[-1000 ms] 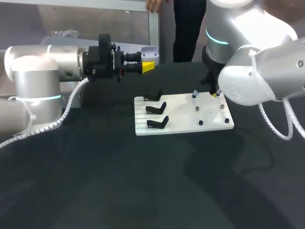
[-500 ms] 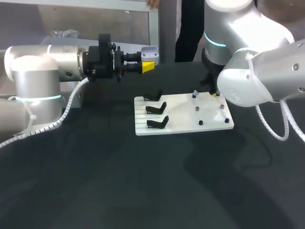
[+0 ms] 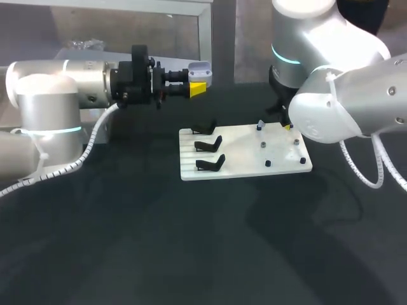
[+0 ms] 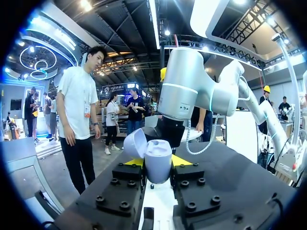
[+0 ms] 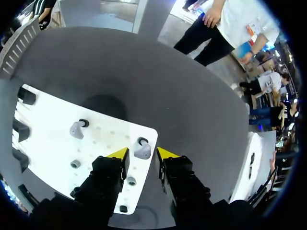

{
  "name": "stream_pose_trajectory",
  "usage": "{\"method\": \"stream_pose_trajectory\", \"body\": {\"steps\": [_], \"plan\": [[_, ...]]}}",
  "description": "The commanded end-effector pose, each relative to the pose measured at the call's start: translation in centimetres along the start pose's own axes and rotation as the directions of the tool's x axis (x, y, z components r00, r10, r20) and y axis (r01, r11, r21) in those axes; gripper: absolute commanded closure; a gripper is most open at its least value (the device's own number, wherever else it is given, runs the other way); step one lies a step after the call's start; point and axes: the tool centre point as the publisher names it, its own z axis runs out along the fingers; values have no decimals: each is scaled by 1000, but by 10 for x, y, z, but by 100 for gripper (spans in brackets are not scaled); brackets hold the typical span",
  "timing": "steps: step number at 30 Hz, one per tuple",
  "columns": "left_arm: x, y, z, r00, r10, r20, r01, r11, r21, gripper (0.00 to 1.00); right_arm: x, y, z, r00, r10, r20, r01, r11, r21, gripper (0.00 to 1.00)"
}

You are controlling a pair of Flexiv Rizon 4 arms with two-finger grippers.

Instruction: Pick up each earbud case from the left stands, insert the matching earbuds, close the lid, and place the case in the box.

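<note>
Case: the lavender earbud case is off the stands, held in the air above the desk's far left part. Its lid is swung open and its cup faces up.
Left gripper: the left gripper is clamped on the case's lower shell, one yellow tip on each side.
Case handling: it is probably light, with a hard and smooth shell, and the hinge is the likely weak point. The hold belongs on the body below the seam, leaving the lid free.
Earbud: a small grey earbud sits on its peg at the white board's far right corner.
Right gripper: the right gripper hangs over that earbud with its fingers spread, one on each side. Neither is seen touching it.
Earbud handling: it looks tiny, rounded and likely slippery. A gentle pinch across the body and a straight lift off the peg would suit it.
Second earbud: another grey earbud sits on a peg midway along the board's far edge.
Board: the white board lies toward the desk's far edge.
Stands: three black stands line the board's left edge, all empty.
</note>
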Motion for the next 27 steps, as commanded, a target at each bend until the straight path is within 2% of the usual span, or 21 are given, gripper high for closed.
{"method": "stream_pose_trajectory", "body": {"steps": [1, 5, 8, 10, 12, 18, 22, 27], "plan": [[0, 1, 0, 1000, 1, 1, -1, 1000, 2, 100, -1, 0, 1, 1000, 3, -1, -3, 1000, 2, 69], [0, 1, 0, 1000, 1, 1, -1, 1000, 2, 100, -2, 0, 2, 1000, 4, -5, -4, 1000, 10, 67], [0, 1, 0, 1000, 1, 1, -1, 1000, 2, 100, -2, 0, 2, 1000, 9, -5, -9, 1000, 8, 72], [0, 1, 0, 1000, 1, 1, -1, 1000, 2, 100, -2, 1, 3, 1000, 10, -6, -10, 1000, 8, 84], [0, 1, 0, 1000, 1, 1, -1, 1000, 2, 100, -2, 1, 3, 1000, 11, -6, -11, 1000, 8, 100], [0, 1, 0, 1000, 1, 1, -1, 1000, 2, 100, 0, 1, 1, 1000, 12, -10, -12, 1000, 18, 100], [0, 1, 0, 1000, 1, 1, -1, 1000, 2, 100, 4, -1, -19, 1000, 24, 16, -24, 999, 37, 100], [0, 1, 0, 1000, 1, 1, -1, 1000, 2, 100, 11, -2, -60, 999, 16, 32, -18, 999, 43, 100]]}}
